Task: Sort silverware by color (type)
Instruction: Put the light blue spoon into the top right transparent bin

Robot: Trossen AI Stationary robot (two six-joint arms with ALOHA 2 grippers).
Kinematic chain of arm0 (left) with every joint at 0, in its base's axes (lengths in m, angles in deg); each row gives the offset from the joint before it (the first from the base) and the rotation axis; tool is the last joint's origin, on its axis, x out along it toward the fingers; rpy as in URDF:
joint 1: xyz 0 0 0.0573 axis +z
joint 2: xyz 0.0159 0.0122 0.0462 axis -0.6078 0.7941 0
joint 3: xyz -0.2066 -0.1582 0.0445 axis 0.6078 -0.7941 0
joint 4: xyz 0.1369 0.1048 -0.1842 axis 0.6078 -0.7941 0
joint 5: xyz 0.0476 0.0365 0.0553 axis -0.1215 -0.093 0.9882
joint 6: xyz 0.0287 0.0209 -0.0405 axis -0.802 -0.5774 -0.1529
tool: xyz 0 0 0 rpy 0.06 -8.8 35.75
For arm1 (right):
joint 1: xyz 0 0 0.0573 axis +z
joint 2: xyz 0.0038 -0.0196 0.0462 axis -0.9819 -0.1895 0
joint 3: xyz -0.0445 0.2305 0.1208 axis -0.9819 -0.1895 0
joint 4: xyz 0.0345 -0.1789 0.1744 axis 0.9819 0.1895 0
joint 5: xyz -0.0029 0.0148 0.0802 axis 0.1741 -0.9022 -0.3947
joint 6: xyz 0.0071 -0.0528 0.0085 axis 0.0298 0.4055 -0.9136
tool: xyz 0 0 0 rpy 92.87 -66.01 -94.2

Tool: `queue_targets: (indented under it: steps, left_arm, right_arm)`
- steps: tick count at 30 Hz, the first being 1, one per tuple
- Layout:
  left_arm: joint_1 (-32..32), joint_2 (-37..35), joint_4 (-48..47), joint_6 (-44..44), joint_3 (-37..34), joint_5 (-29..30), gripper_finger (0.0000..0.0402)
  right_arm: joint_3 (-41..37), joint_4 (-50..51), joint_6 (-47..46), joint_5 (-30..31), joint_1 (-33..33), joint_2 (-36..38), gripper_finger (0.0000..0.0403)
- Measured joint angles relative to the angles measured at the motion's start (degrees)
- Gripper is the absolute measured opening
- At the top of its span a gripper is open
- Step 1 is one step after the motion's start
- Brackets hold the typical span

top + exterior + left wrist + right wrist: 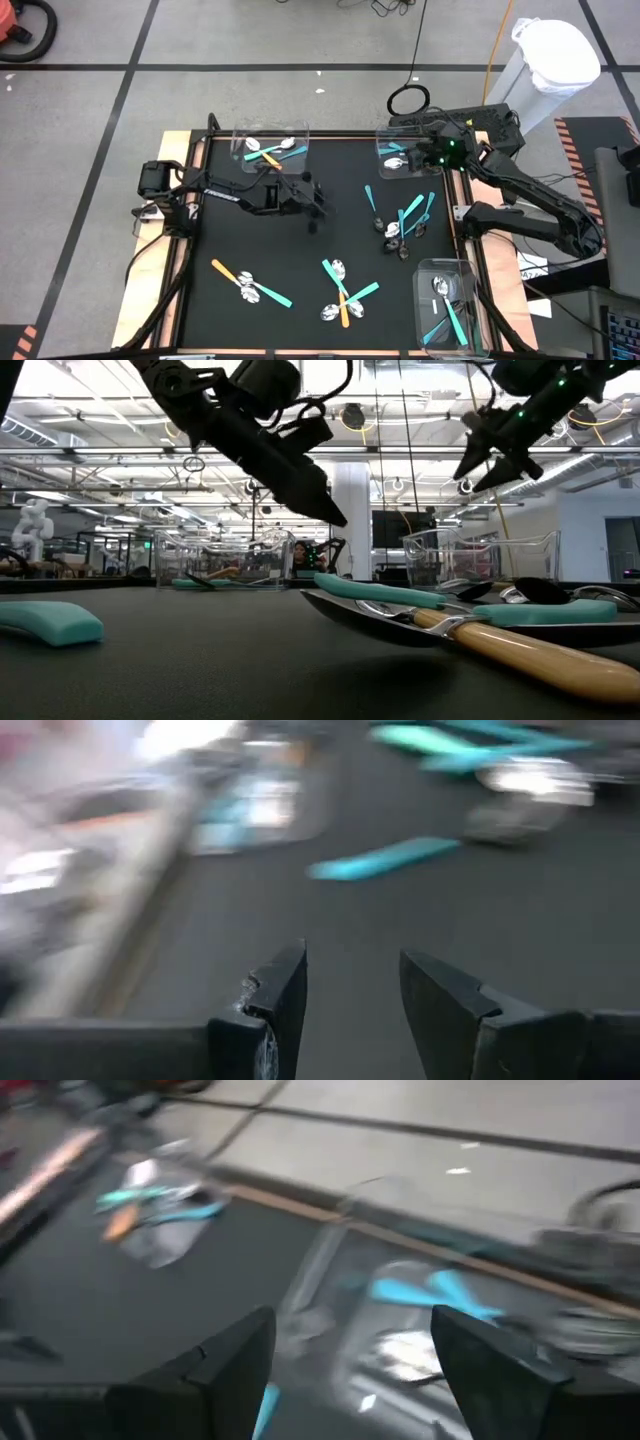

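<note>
The silverware [405,222] lies scattered over the black table [300,245]: a tangle of teal-handled spoons toward three o'clock, a crossed teal and orange cluster [343,297] near six, and an orange-handled and a teal-handled piece [250,283] down at seven. More sits in three clear bins: one at eleven o'clock [272,148] holding teal and orange handles, one at one o'clock [402,152], and one at five o'clock [446,310] with teal pieces.

The right gripper [432,152] hangs over the one o'clock bin, its fingers [235,1355] spread wide and released, nothing between them; through its wrist camera the bin's contents are smeared, though I think those are teal handles and a silver head. How many pieces lie there I cannot make out.

The left gripper [318,205] hovers above bare table near the centre, jaws parted, holding nothing. Its own view is blurred; one teal handle [385,858] shows ahead.

From table height an orange-handled and a teal-handled spoon [470,622] fill the foreground, cut off at the edge.
</note>
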Motion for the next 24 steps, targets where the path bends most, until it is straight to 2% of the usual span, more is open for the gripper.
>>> queue_targets:
  steps: [3,6,12,17,24]
  left_arm:
    - [-1.86,0.00,-0.31,-0.01,-0.57,-14.93,0.0157]
    - [-5.47,0.00,1.32,-2.66,-1.37,-22.81,0.0157]
    - [-13.06,0.00,3.72,-10.32,-1.42,-23.73,0.0157]
    - [-15.73,0.20,5.08,-10.56,-1.42,-23.73,0.0157]
    - [-16.97,10.17,11.32,-9.03,0.45,-24.22,0.0157]
  right_arm:
    - [0.00,0.91,-0.56,-2.04,4.03,0.76,0.0263]
    - [0.00,2.11,-1.54,-1.98,8.71,0.92,0.0253]
    - [0.00,1.14,-3.63,-1.34,17.39,0.59,0.0233]
    - [0.00,0.67,-5.07,3.68,22.46,0.63,0.0223]
    - [-0.02,0.50,-7.03,4.24,26.53,0.39,0.0221]
